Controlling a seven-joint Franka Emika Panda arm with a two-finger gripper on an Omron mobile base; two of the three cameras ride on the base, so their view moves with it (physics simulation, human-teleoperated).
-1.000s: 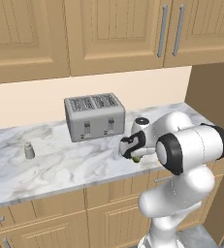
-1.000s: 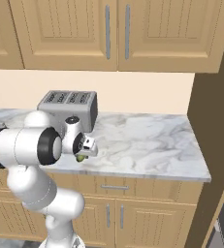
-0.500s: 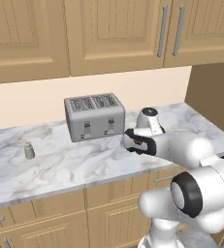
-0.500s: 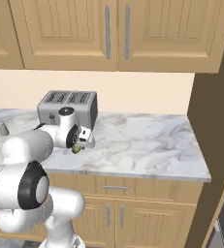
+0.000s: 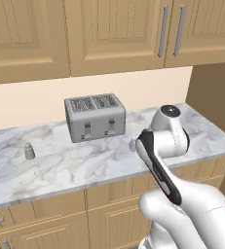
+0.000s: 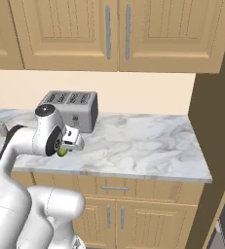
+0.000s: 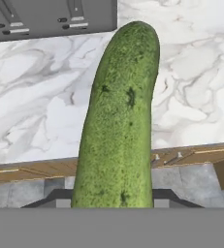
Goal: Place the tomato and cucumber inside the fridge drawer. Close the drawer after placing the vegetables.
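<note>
A dark green cucumber (image 7: 118, 121) runs up the middle of the hand view, its near end clamped between my gripper's (image 7: 116, 201) dark fingertips (image 7: 174, 198). From the right base view, the gripper (image 6: 67, 146) hangs just above the counter's front edge, left of centre, with a bit of the green cucumber (image 6: 62, 152) poking out below it. In the left base view my white wrist (image 5: 168, 132) hides the jaws. The tomato and the fridge drawer are out of view.
A grey toaster (image 5: 95, 116) stands at the back of the marble counter (image 5: 60, 165), just behind my hand. A small grey shaker (image 5: 29, 151) sits far left. Wooden cupboards hang overhead, and a tall brown side panel (image 6: 214, 112) ends the counter on the right.
The jaws closed the last bit onto the cucumber. My hand shifted a little right and up with it, and the elbow swung down toward the cameras. The base stayed put.
</note>
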